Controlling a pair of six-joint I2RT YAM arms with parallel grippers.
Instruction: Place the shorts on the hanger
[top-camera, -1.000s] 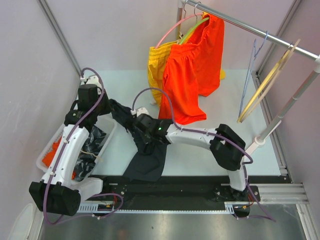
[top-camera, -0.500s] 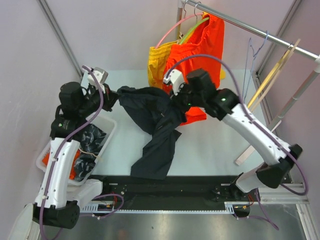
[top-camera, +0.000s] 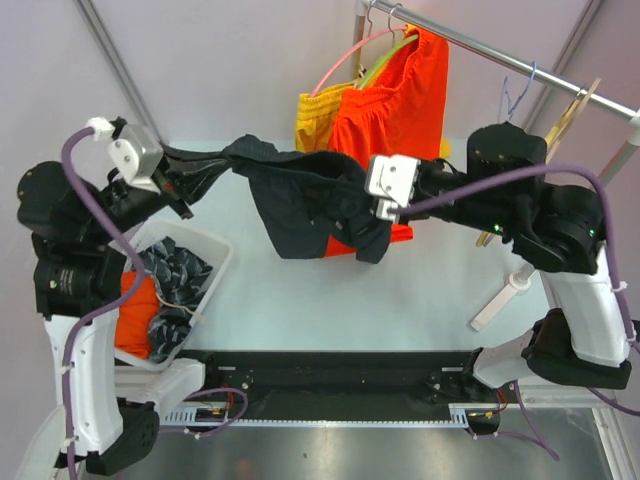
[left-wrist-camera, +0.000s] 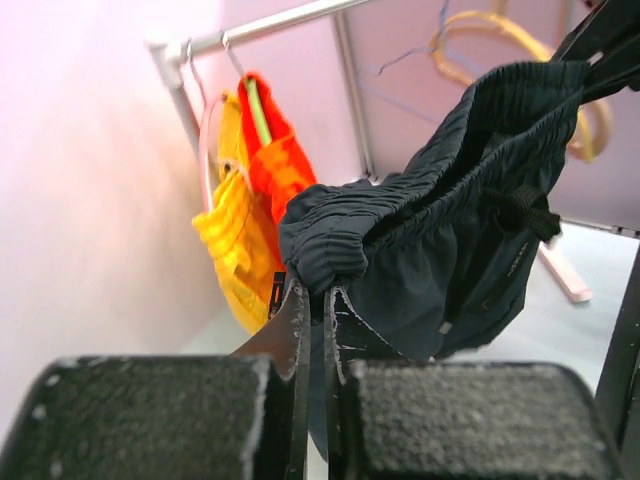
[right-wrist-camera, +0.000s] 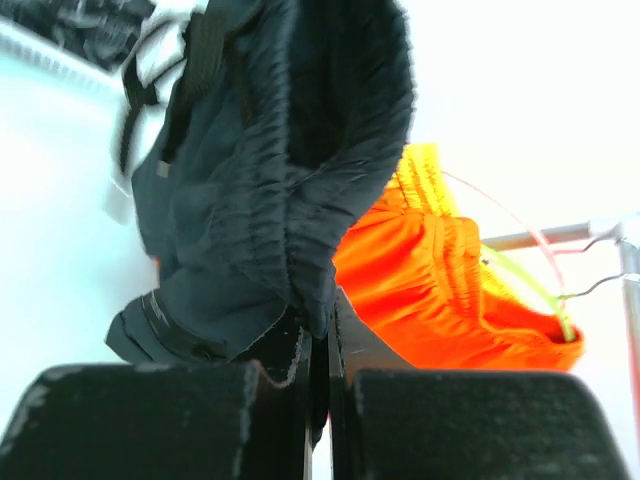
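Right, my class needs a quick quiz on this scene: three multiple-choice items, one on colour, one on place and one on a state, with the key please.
1. What colours are the two pairs hanging on the rail?
A orange and yellow; B green and white; C red and blue.
2. Where are the dark shorts?
A hung on the rail; B held in the air between the left gripper and the right gripper; C in the left gripper alone.
3. The right gripper is:
A open; B shut on the dark shorts; C shut and empty.
Key:
1 A, the orange shorts and yellow shorts hang there.
2 B, each gripper pinches the waistband.
3 B, its fingers clamp the fabric.
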